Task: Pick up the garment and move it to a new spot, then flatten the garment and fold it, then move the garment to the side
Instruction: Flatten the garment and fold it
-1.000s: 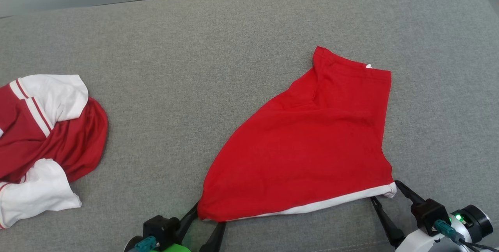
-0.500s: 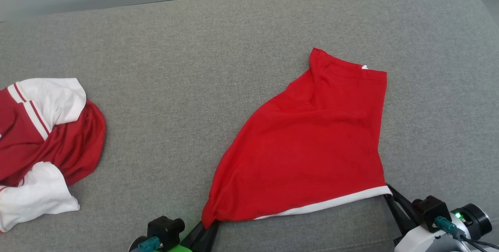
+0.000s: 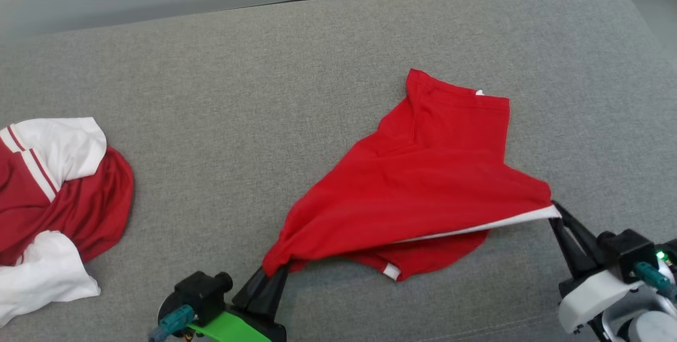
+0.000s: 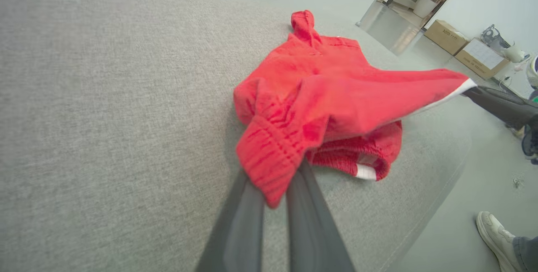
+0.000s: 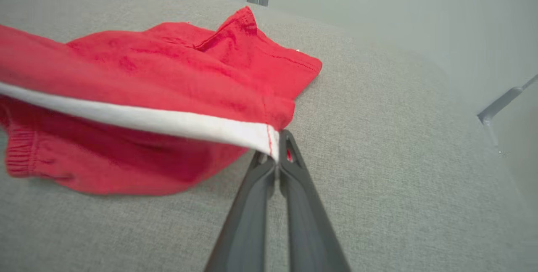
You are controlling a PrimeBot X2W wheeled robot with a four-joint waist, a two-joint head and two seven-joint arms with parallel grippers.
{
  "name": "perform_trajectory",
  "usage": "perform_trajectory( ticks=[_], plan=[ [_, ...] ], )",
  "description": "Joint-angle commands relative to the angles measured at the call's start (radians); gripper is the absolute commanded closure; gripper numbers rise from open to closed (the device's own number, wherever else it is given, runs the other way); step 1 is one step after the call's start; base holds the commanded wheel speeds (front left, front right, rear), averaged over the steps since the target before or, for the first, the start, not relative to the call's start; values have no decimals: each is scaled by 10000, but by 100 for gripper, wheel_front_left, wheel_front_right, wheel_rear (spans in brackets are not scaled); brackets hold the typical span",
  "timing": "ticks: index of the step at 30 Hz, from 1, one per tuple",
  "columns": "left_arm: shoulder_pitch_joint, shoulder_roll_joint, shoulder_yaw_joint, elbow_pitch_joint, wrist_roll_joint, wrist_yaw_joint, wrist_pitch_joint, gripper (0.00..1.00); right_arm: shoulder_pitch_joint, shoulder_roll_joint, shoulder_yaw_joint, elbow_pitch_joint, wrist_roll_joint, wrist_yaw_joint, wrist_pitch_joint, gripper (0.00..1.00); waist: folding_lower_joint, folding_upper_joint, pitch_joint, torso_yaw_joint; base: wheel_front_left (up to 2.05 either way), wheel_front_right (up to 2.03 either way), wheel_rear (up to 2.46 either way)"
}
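Note:
The garment (image 3: 423, 188) is a red piece of clothing with a white hem band, lying right of centre on the grey cushion (image 3: 264, 93). My left gripper (image 3: 275, 270) is shut on its near left corner, a gathered elastic edge (image 4: 273, 158). My right gripper (image 3: 555, 210) is shut on the near right corner at the white band (image 5: 269, 137). The near edge is lifted off the cushion between the two grippers, with a lower layer hanging beneath it; the far part still rests on the surface (image 5: 235, 49).
A second red and white garment (image 3: 53, 199) lies crumpled at the cushion's left edge. The cushion's rounded right end (image 3: 634, 25) drops to the floor. A person's shoe (image 4: 496, 234) and cardboard boxes (image 4: 462, 45) stand on the floor beyond.
Both grippers went from open to shut on the garment's near corners. They then raised the near edge, the right corner moving up and outward, exposing the layer underneath.

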Motion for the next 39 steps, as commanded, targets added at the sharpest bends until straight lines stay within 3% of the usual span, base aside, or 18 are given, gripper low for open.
perform_trajectory(
  ticks=[1,7,9,10,15,20,25,26,30,34,39],
  plan=[
    [-97,142,123,-348,28,132,-13,100,-85,-12,-261,-390,146,-23,101,100,0,11,-17,-48,0,0,0],
    [-614,480,715,-2666,-185,571,428,100,-904,-174,-950,-2542,627,-21,874,100,0,11,235,-74,0,0,0],
    [-1060,719,973,-3368,-284,634,875,100,-1601,-276,-923,-2988,800,-21,1256,100,0,11,488,-71,0,0,0],
    [-1713,951,1367,-4006,-567,674,1420,100,-2793,-386,-577,-3160,878,-21,1655,100,0,11,947,-160,0,0,0],
    [-5039,1769,2086,-3950,-595,402,3329,100,-6869,138,34,-1959,1452,-21,2646,100,0,11,2580,120,0,0,0],
    [-9354,1732,2317,-1927,-366,21,4317,100,-11152,830,-64,474,423,-21,3052,100,0,11,4220,453,0,0,0],
    [-12533,1268,2380,941,583,-109,3020,100,-14051,2310,-1490,2880,-1142,-24,1657,100,0,11,4776,588,0,0,0],
    [-12533,1268,2380,941,583,-109,3020,100,-14051,2310,-1490,2880,-1142,-24,1657,100,0,11,4776,588,0,0,0],
    [-13871,1007,2363,2610,1286,-159,1159,100,-15133,2967,-1819,4153,-2117,-24,271,100,0,11,5112,480,0,0,0],
    [-13715,822,2033,3902,1441,-310,-2,100,-14934,3045,-1243,5292,-2460,-23,-476,100,0,11,5269,433,0,0,0],
    [-11801,868,1268,4170,1375,-394,-419,100,-13232,2616,-364,5785,-2092,-23,-944,100,0,11,5089,382,0,0,0]
  ],
)
